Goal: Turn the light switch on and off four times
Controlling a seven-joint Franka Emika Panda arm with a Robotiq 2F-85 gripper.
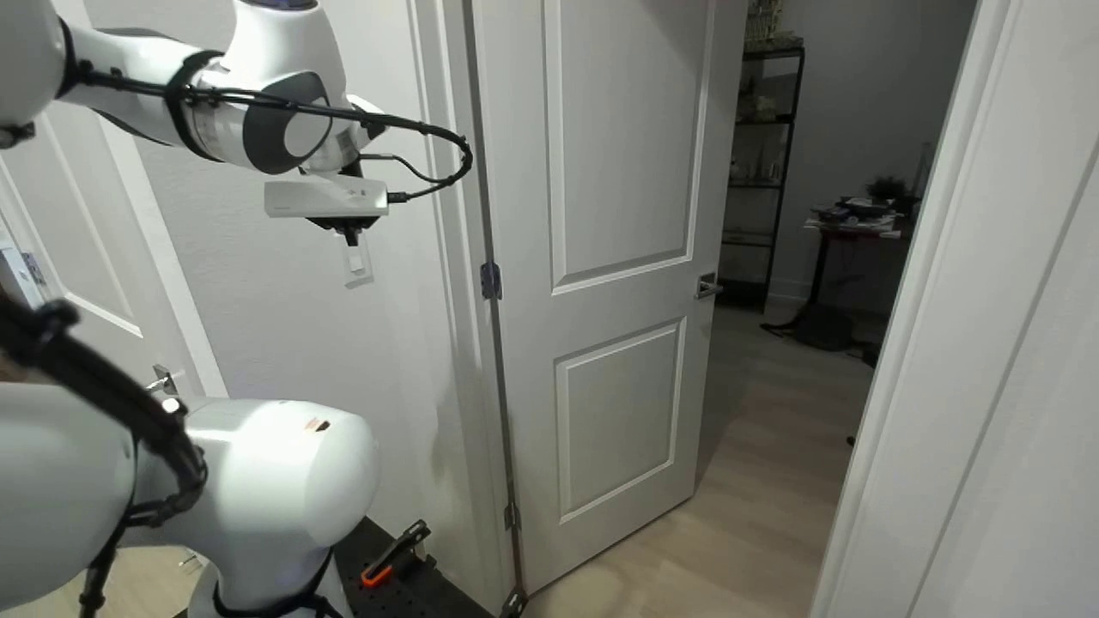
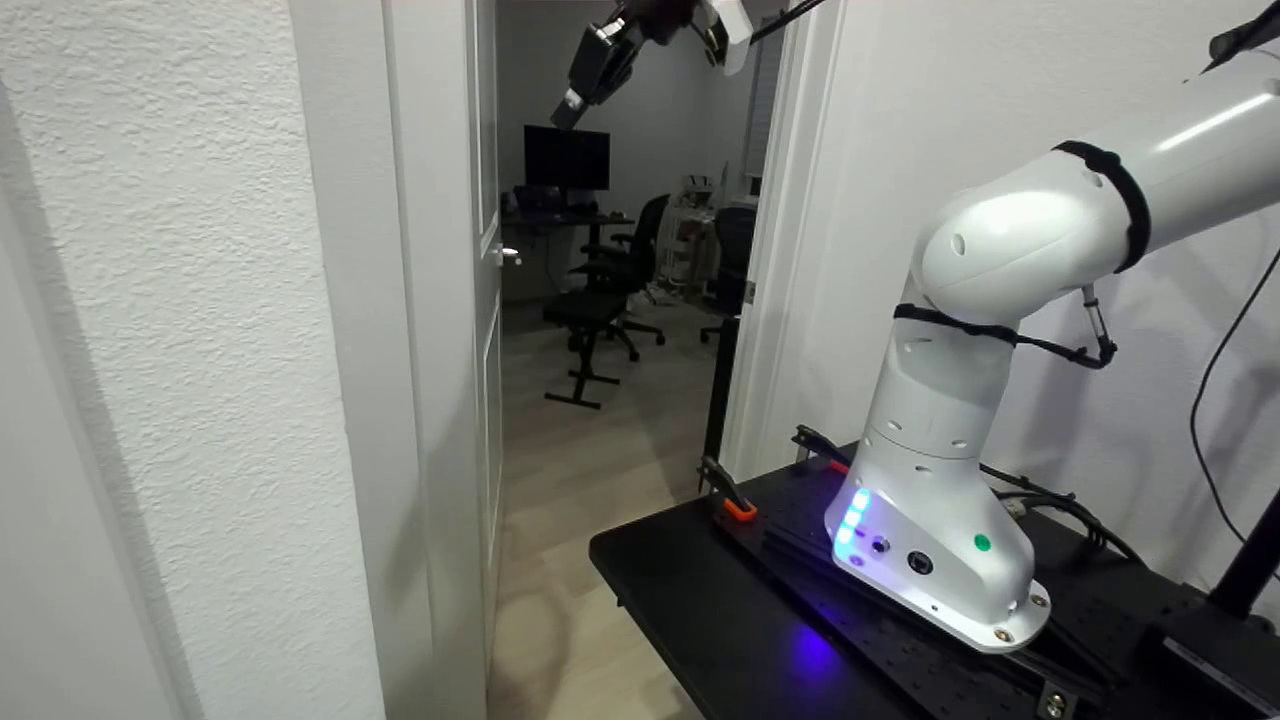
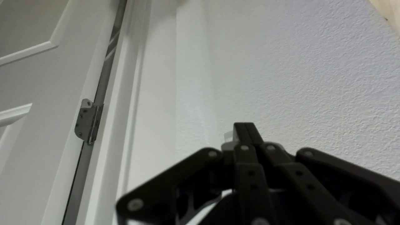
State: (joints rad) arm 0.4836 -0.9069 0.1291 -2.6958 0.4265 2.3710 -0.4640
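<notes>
The light switch (image 1: 355, 263) is a white rocker in a white plate on the wall, left of the door frame in an exterior view. My gripper (image 1: 352, 239) is black and points down in front of the upper part of the switch plate, overlapping it. I cannot tell whether the fingertips touch it. In the wrist view, the gripper's fingertips (image 3: 247, 133) are pressed together with nothing between them. A small corner of the switch plate (image 3: 228, 136) shows beside them; the fingers hide the rest. The gripper also shows at the top of an exterior view (image 2: 572, 108), where the switch is not visible.
A white door (image 1: 622, 309) stands ajar beside the wall, with a hinge (image 3: 89, 122) near the gripper in the wrist view. The door frame (image 1: 451, 257) runs close to the switch. The arm stands on a black table (image 2: 720, 620) with clamps (image 2: 730, 490).
</notes>
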